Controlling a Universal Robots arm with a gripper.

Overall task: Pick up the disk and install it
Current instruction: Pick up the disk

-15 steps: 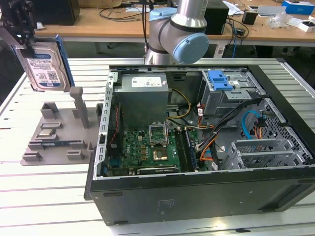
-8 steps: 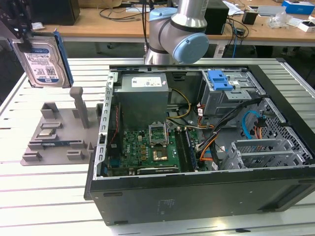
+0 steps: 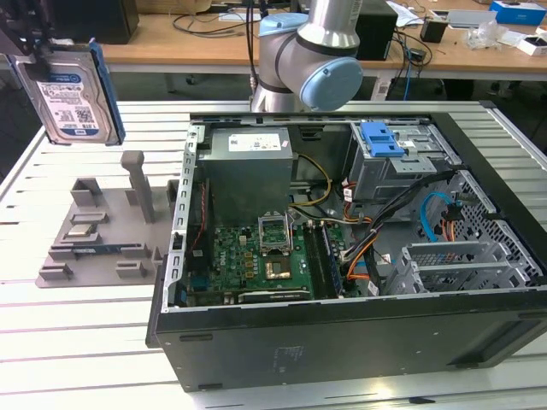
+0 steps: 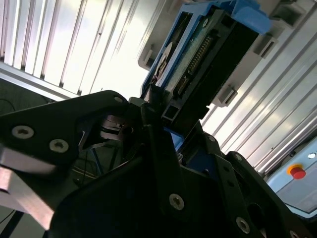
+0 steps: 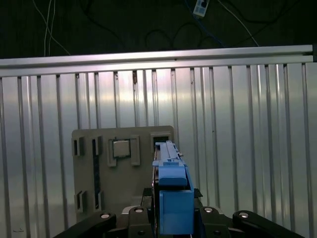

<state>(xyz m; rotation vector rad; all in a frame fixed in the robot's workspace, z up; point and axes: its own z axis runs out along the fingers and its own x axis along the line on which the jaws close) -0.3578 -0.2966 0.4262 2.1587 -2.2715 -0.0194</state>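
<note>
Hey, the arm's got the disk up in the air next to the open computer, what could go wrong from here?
1. The gripper holds the disk by one end, above the grey fixture; a slip might drop it onto the upright posts.
2. Loose cables crowd the case beside the drive cage; the disk could snag them.

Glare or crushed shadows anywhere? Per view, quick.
Second wrist view: the table behind the disk is blown out white, and the gripper reads near-black. First wrist view: mild sheen on the table, darkness beyond it. Exterior view: even light, no strong glare.
</note>
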